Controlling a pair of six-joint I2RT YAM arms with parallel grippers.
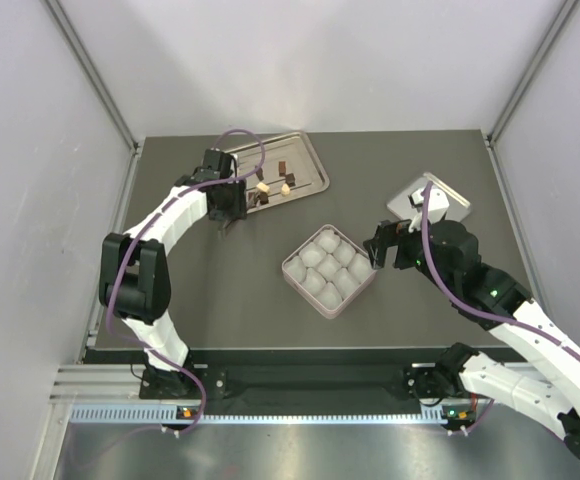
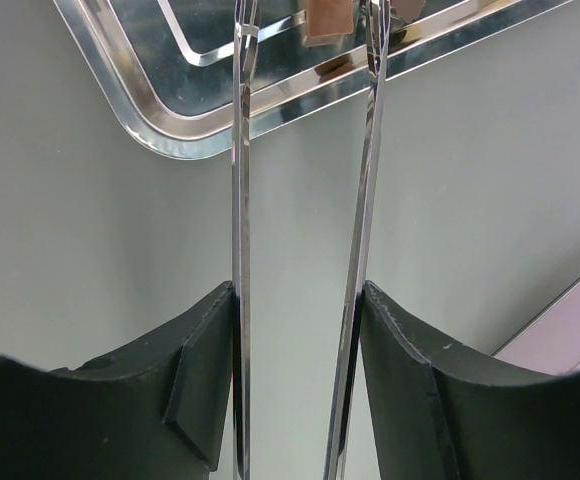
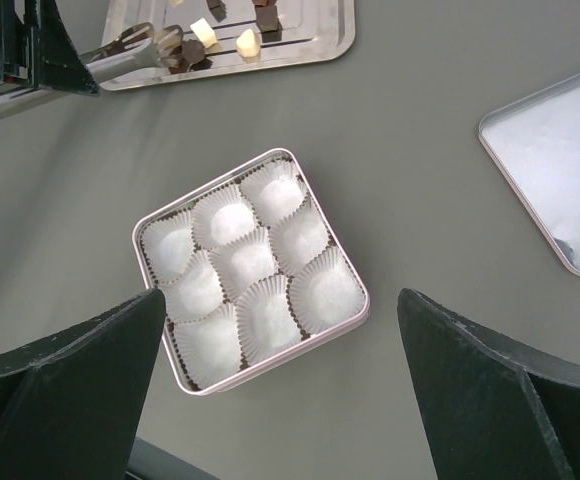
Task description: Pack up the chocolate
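Observation:
Several small chocolate pieces lie on the silver tray (image 1: 312,158) at the back: cream ones (image 1: 263,186) (image 3: 247,42) and dark brown ones (image 1: 282,166) (image 3: 266,17). My left gripper (image 1: 227,203) (image 2: 300,290) holds a pair of metal tongs (image 2: 240,200). The tong tips (image 3: 160,45) reach over the tray's near rim (image 2: 150,110), and a brown piece (image 2: 328,18) sits between them without being pinched. The pink box (image 1: 306,294) (image 3: 280,355) holds several empty white paper cups. My right gripper (image 1: 380,248) (image 3: 280,330) hangs open just right of the box, holding nothing.
A flat silver lid (image 1: 430,200) (image 3: 560,170) lies at the right back of the dark table, behind my right arm. White walls close in the table on the left, right and back.

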